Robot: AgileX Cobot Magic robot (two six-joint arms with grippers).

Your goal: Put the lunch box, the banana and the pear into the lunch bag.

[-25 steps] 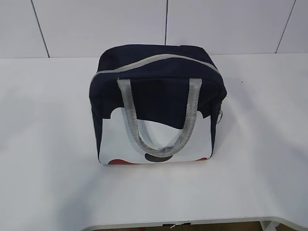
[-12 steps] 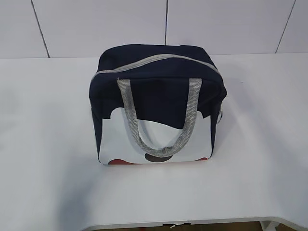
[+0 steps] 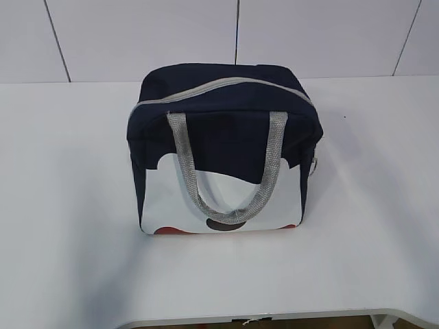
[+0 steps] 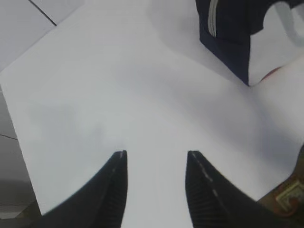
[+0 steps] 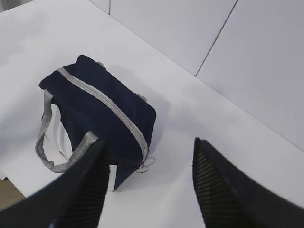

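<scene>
The lunch bag (image 3: 223,147) sits zipped shut mid-frame; both the left gripper (image 4: 156,164) and the right gripper (image 5: 149,159) hang spread and empty. Nothing remains outside, so withdraw without snagging the handles (image 3: 230,171).

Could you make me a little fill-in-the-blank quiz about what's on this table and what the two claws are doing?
1. The zipper across the top of the lunch bag is ____.
2. The bag's grey handle hangs down over its ____ lower panel.
3. The left gripper and the right gripper both have their jaws ____, holding nothing.
4. The bag stands on a ____ table.

Missing words: closed; white; open; white
</scene>
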